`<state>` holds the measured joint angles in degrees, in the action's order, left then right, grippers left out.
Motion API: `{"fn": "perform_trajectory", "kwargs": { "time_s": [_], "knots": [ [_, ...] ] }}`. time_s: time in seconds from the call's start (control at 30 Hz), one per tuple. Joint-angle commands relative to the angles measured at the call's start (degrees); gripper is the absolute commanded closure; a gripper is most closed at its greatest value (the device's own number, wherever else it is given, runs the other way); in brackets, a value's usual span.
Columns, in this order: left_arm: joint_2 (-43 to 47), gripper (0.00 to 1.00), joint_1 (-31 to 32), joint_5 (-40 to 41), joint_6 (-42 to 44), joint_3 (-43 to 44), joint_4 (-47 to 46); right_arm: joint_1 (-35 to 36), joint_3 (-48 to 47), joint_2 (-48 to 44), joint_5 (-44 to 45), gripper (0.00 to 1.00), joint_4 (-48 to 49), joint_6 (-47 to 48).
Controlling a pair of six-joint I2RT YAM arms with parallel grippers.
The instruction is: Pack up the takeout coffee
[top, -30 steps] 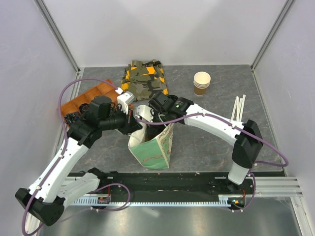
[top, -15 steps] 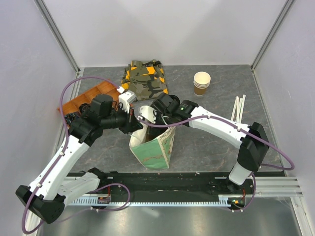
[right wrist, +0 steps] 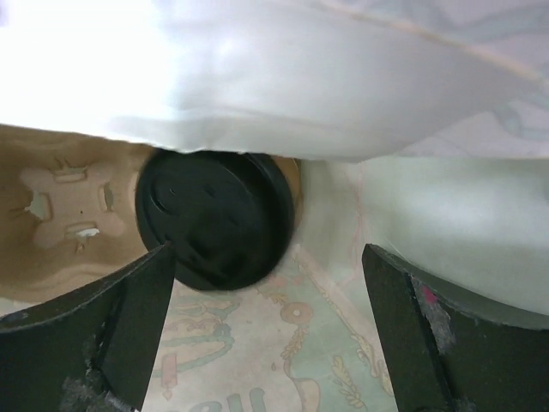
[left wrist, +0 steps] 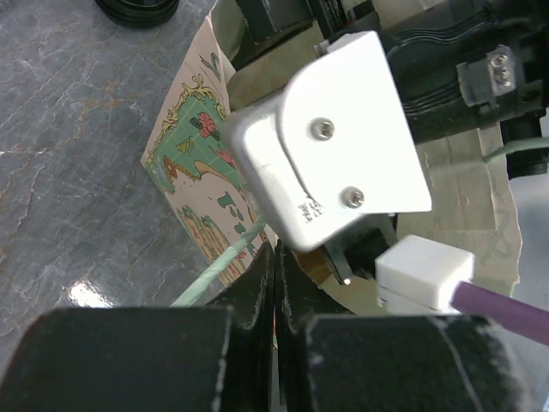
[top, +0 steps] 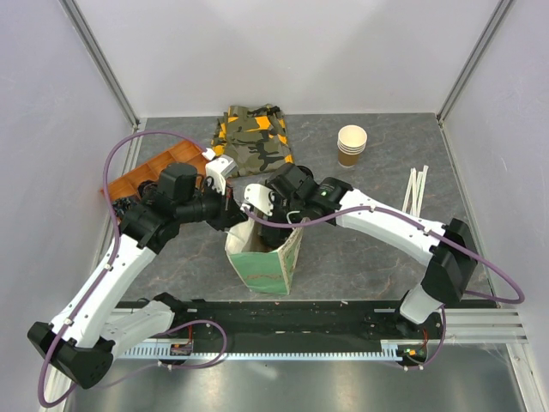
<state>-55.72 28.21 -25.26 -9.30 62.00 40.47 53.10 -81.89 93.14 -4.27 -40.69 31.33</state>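
Note:
The printed paper bag stands open between the arms. In the right wrist view the takeout coffee's black lid shows deep inside the bag, beside a brown cardboard cup carrier; the cup's body is hidden. My right gripper is open and empty just above the lid, and its wrist is over the bag's mouth. My left gripper is shut on the bag's rim at its left side, next to the green handle.
A stack of lidless paper cups stands at the back right. Folded camouflage bags lie behind the bag. An orange tray with black lids is at the left. White sticks lie at the right.
My right arm's wrist has shifted slightly toward the near side over the bag's mouth and its elbow has swung right. The bag stands a little more upright. My left gripper keeps its hold.

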Motion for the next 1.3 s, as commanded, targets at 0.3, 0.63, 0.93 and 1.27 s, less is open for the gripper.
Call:
{"fn": "perform_trajectory", "kwargs": {
  "time_s": [0.3,0.63,0.93,1.27],
  "knots": [
    [0.53,0.98,0.18,2.23,2.70,1.72,-2.15,0.25,1.47,-4.72,-1.26,0.02,2.45,-0.48],
    [0.44,0.98,0.88,2.67,3.59,1.81,-2.50,0.25,2.70,-7.62,-2.06,0.02,5.00,-1.27],
    [0.53,0.98,1.59,3.11,4.99,1.90,-3.29,0.16,4.72,-10.17,-1.71,0.02,9.30,-2.33],
    [0.71,0.98,2.29,3.37,5.61,1.81,-4.17,-0.37,6.83,-12.72,-0.30,0.02,16.78,-4.44]
  ]
}}
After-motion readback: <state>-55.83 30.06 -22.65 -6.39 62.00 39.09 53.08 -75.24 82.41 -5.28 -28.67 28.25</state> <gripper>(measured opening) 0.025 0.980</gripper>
